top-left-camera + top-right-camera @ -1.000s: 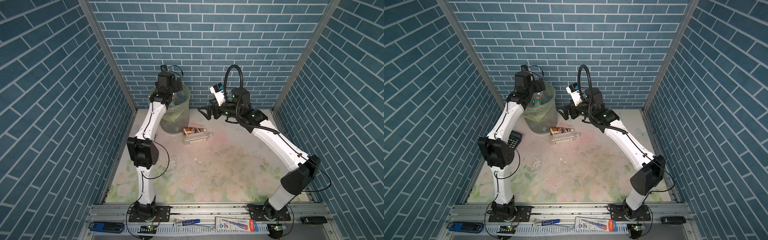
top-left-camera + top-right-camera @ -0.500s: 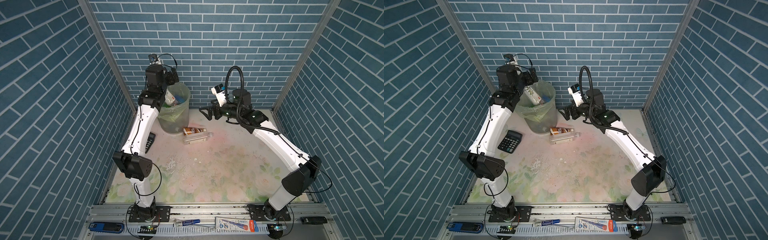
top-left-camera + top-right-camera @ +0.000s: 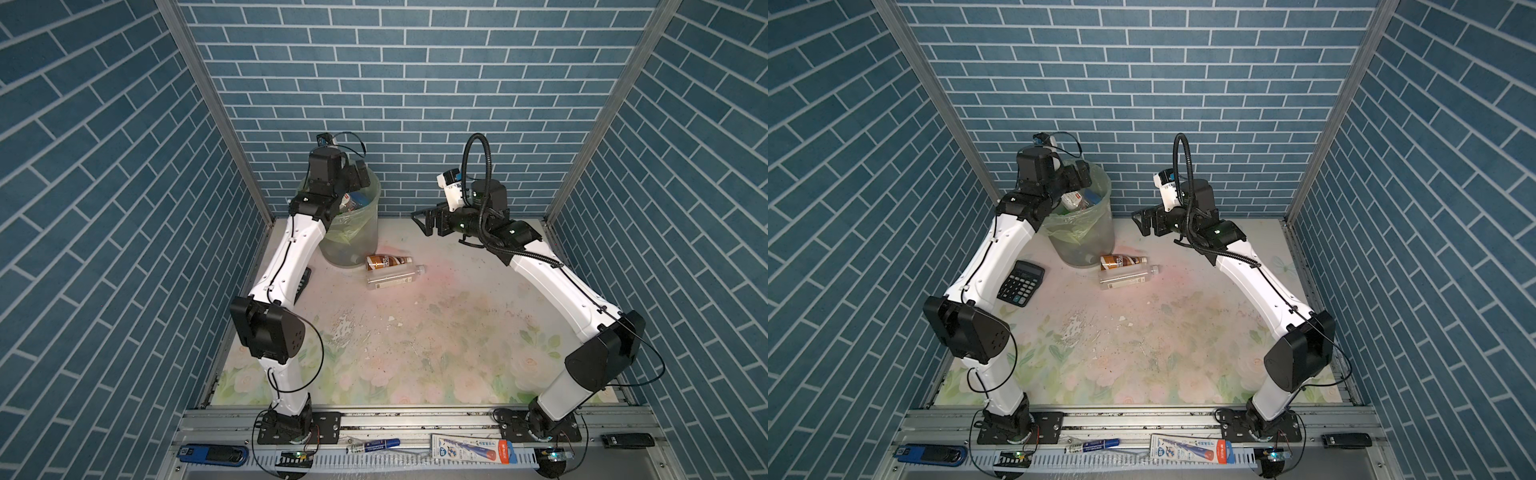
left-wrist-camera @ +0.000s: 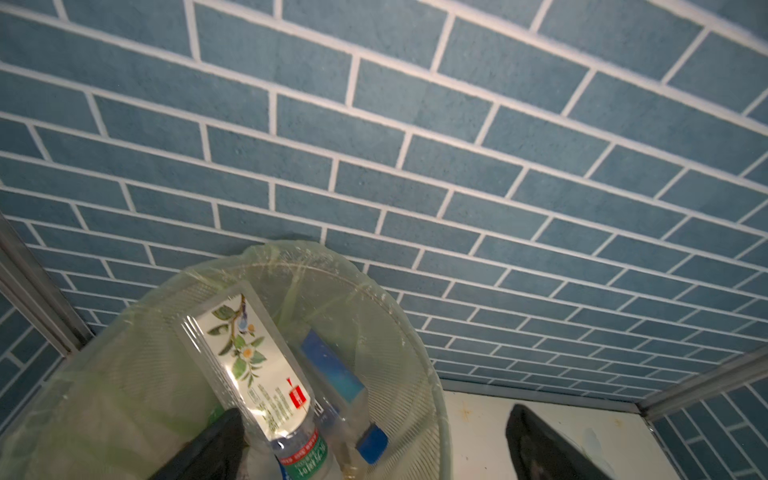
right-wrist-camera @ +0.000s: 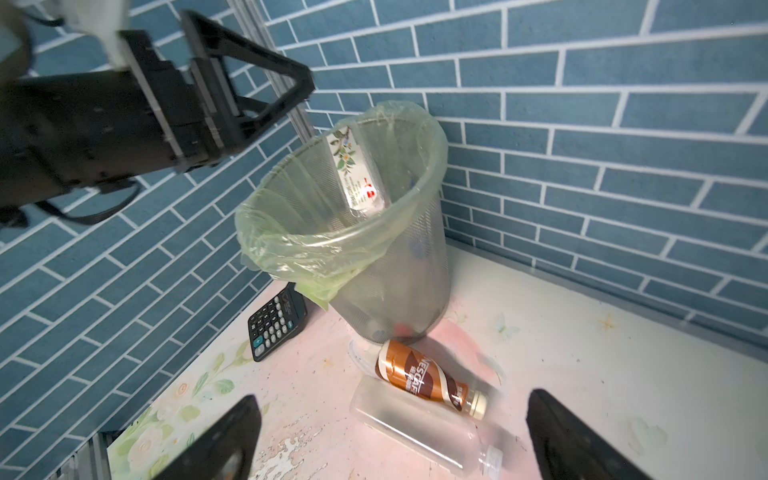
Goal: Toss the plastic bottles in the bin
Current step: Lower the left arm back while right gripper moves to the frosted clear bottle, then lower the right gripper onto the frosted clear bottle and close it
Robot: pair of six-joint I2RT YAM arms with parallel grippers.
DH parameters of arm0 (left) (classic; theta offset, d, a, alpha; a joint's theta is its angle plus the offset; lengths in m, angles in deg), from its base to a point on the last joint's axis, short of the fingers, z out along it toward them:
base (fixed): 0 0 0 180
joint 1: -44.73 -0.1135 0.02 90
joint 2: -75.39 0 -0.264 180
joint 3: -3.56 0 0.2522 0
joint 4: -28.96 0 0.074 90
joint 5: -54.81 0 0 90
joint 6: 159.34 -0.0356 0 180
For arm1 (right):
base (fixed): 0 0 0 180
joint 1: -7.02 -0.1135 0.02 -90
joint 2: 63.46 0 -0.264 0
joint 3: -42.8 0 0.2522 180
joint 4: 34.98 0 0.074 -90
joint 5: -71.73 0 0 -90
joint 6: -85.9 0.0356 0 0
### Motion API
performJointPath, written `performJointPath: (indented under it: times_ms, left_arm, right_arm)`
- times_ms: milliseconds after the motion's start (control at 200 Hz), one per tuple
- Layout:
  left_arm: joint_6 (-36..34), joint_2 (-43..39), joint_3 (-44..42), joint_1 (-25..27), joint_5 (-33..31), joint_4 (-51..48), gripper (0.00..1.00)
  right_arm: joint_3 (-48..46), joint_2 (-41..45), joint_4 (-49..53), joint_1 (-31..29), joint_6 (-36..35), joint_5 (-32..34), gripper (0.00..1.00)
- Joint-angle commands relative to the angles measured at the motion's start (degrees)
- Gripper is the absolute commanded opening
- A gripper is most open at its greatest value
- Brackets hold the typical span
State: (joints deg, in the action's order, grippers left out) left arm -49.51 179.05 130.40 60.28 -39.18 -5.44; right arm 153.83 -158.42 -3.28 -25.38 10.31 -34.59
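I see left end effector (image 3: 356,176) and right end effector (image 3: 422,222) wide, empty. The square floral bottle (image 4: 249,365) leans in the mesh bin (image 3: 358,245); the right arm has moved a little.

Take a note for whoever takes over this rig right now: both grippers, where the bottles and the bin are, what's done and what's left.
The left gripper is open and empty, above the mouth of the bin.
The right gripper is open and empty, in the air facing the bin.
Done: a white-labelled tea bottle leans inside the bin, next to a blue-labelled bottle.
Left: two bottles lie side by side on the table at the bin's foot, the brown Nescafe bottle and a clear bottle.
The black calculator is not part of the job.
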Motion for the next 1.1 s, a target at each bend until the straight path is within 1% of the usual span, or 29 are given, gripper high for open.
performJointPath:
  times_ms: [0, 60, 140, 205, 280, 340, 485, 560, 675, 780, 935, 1095]
  left_arm:
    - [2.6, -7.1, -5.8, 3.3, 3.7, 2.1, 0.99]
    - [3.0, -9.8, -10.1, 5.8, 2.7, 1.5, 0.99]
    - [3.8, -13.4, -16.8, 8.2, 3.9, 1.8, 0.99]
    - [6.4, -16.5, -23.1, 9.3, 3.9, 2.1, 0.99]
    - [9.9, -20.6, -31.2, 9.5, 5.3, 4.4, 0.99]
    - [11.8, -24.2, -37.4, 9.7, 5.1, 5.3, 0.99]
    - [15.5, -32.3, -51.4, 10.2, 3.9, 6.6, 0.99]
    - [18.0, -35.5, -57.4, 10.2, 2.9, 6.6, 0.99]
    - [22.2, -38.6, -65.8, 10.1, 2.7, 9.1, 0.99]
    - [24.8, -38.7, -69.8, 10.1, 3.7, 12.0, 0.99]
    - [26.1, -35.8, -70.8, 10.0, 4.9, 13.7, 0.99]
    - [27.2, -32.7, -70.7, 9.9, 6.3, 15.5, 0.99]
  right_arm:
    - [-2.9, -2.1, 2.8, 1.7, 5.1, 1.8, 0.99]
    - [-4.7, -3.1, 2.1, 2.4, 6.2, 0.6, 0.99]
    - [-7.2, -4.8, 0.6, 2.9, 7.3, -0.8, 0.99]
    - [-8.0, -7.1, 0.1, 3.0, 7.6, -1.7, 0.99]
    - [-7.8, -10.2, 0.2, 3.1, 7.6, -2.5, 0.99]
    - [-7.8, -12.4, -1.1, 3.1, 7.7, -3.1, 0.99]
    - [-6.3, -18.3, -4.7, 3.0, 8.0, -6.9, 0.99]
    - [-4.1, -22.0, -4.6, 3.0, 7.7, -9.5, 0.99]
    - [-0.9, -27.0, -5.0, 2.8, 7.9, -13.0, 0.99]
    - [2.2, -30.3, -4.0, 2.2, 7.3, -13.9, 0.99]
    - [4.4, -33.8, -3.4, 1.6, 7.1, -13.6, 0.99]
    - [4.0, -33.7, -2.1, 0.6, 6.2, -13.7, 0.99]
